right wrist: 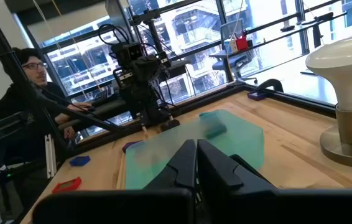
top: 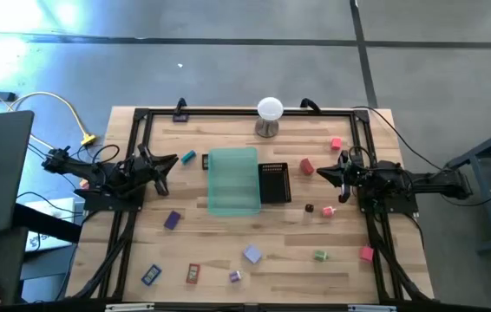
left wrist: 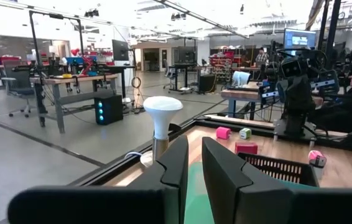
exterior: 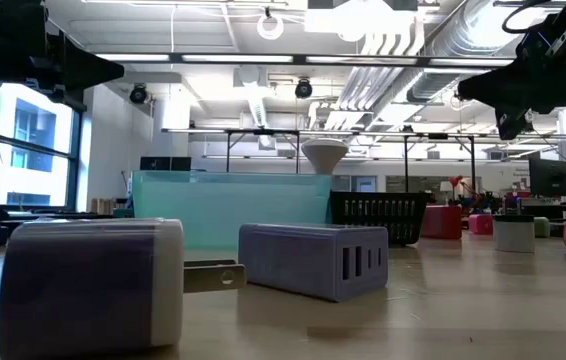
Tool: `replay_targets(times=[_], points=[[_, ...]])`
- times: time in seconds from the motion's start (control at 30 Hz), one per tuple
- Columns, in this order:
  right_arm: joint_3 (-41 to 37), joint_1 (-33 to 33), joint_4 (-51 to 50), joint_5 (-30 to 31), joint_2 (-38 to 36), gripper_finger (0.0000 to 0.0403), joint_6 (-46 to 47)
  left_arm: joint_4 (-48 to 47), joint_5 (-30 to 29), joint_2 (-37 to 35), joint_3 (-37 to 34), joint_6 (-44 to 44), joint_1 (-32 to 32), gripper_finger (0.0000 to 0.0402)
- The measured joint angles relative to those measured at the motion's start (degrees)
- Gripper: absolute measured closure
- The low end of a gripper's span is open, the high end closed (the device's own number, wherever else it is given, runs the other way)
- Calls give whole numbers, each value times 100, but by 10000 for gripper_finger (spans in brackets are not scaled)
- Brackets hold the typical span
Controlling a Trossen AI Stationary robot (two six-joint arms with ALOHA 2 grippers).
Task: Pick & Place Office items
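Office items (top: pixel 252 254), small colourful blocks, lie scattered across table (top: pixel 315 277).

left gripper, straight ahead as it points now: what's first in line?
Likely the translucent green tray. The left gripper, shut, points across the table toward it; the wrist view shows green past the fingertips. A small teal item lies close beside that line. Height is unclear, so it may pass over both.

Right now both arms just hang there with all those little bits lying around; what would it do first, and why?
Probably the right gripper opens and dips toward the red block just beside it. Both grippers are shut and empty, and both trays look empty.
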Motion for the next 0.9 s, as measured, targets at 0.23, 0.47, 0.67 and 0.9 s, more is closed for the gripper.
replay_targets(times=[0.23,0.47,0.67,0.9], points=[[0,-1,-1,2,0,401,0,0,-2,0,1,-2,0,363],[-1,0,-2,9,0,401,-20,-3,106,0,1,-360,-1,363],[35,0,141,90,2,401,-520,-70,299,0,0,-367,-15,363],[1269,13,-756,886,530,401,-921,31,297,0,2,-398,-11,363]])
